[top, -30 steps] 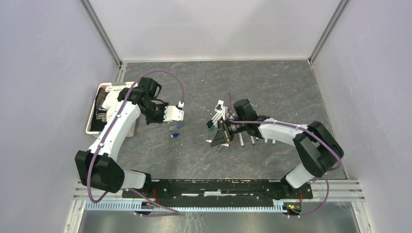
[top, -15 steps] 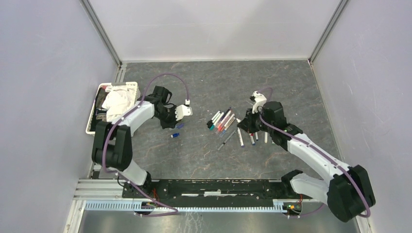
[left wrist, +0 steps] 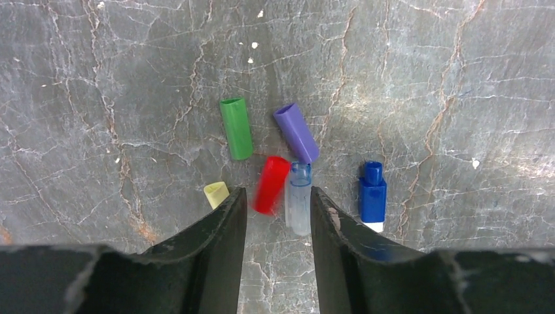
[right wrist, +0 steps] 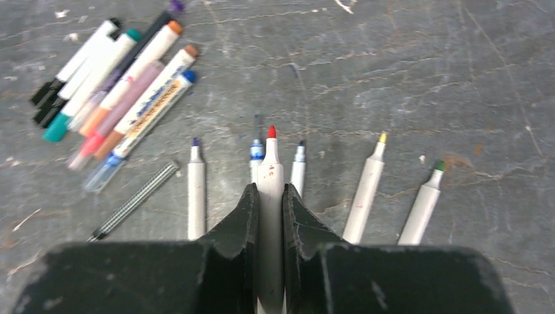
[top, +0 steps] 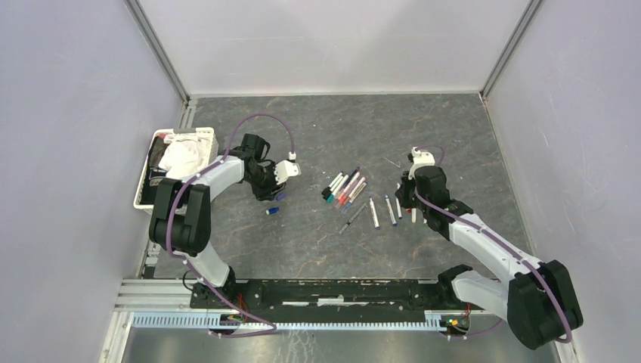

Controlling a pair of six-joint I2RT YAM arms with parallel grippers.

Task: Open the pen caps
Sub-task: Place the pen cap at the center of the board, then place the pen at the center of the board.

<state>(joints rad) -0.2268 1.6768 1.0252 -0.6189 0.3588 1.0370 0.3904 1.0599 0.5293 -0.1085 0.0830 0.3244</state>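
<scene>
Loose pen caps lie on the grey table under my left gripper (left wrist: 278, 196): green (left wrist: 236, 128), purple (left wrist: 296, 132), yellow (left wrist: 216, 193), blue (left wrist: 372, 195), a clear one (left wrist: 299, 206) and a blurred red cap (left wrist: 271, 184). The left jaws stand open, gripping nothing. My right gripper (right wrist: 269, 190) is shut on an uncapped red-tipped pen (right wrist: 270, 157). It hangs over a row of uncapped pens, among them a yellow-tipped one (right wrist: 366, 196) and a green-tipped one (right wrist: 422, 206). A bundle of capped pens (top: 345, 187) lies at mid-table.
A white basket (top: 143, 185) holding a white cloth (top: 184, 157) stands at the table's left edge, close behind my left arm. A thin grey stick (right wrist: 134, 199) lies left of the uncapped row. Grey walls close in on both sides.
My left gripper has opened and the red cap has come free among the other caps. My right gripper has moved right with the red-tipped pen, over the uncapped row.
</scene>
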